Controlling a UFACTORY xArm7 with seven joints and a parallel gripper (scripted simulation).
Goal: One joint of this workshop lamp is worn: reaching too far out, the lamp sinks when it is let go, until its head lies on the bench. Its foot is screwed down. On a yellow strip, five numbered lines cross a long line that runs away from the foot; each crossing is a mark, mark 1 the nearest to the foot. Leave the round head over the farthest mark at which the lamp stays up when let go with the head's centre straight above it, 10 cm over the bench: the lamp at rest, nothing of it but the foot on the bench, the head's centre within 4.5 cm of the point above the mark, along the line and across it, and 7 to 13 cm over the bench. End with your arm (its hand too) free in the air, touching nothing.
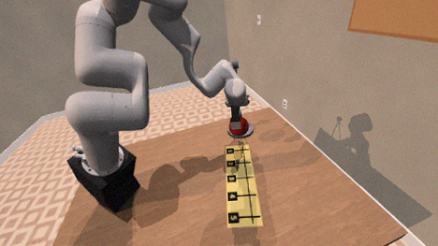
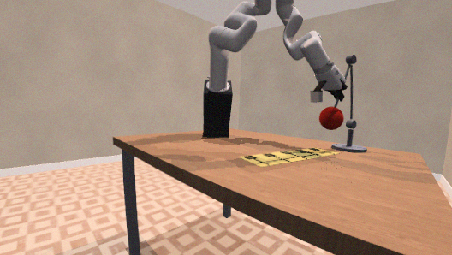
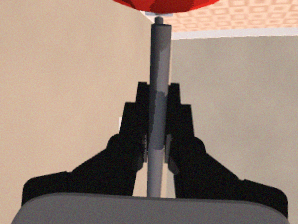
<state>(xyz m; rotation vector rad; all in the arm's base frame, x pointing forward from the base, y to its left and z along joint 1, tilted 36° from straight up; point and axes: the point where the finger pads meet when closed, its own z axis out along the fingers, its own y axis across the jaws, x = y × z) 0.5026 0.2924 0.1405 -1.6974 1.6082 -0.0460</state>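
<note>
The lamp has a round red head (image 2: pixel 331 118), thin grey arm rods and a round grey foot (image 2: pixel 349 148) at the far end of the bench. My gripper (image 3: pixel 158 100) is shut on the thin grey rod (image 3: pixel 157 90) just above the red head. In the exterior view the gripper (image 2: pixel 337 95) holds that rod with the head hanging well above the bench, close to the foot. In the top view the head (image 1: pixel 242 128) sits over the foot, short of the yellow strip (image 1: pixel 242 185). The strip's row of five numbered lines runs away from the foot.
The lamp's upright post and top joint (image 2: pixel 351 60) stand right behind my gripper. My arm's black base (image 1: pixel 104 179) stands at the bench's left side. A wall runs close along the right edge of the bench.
</note>
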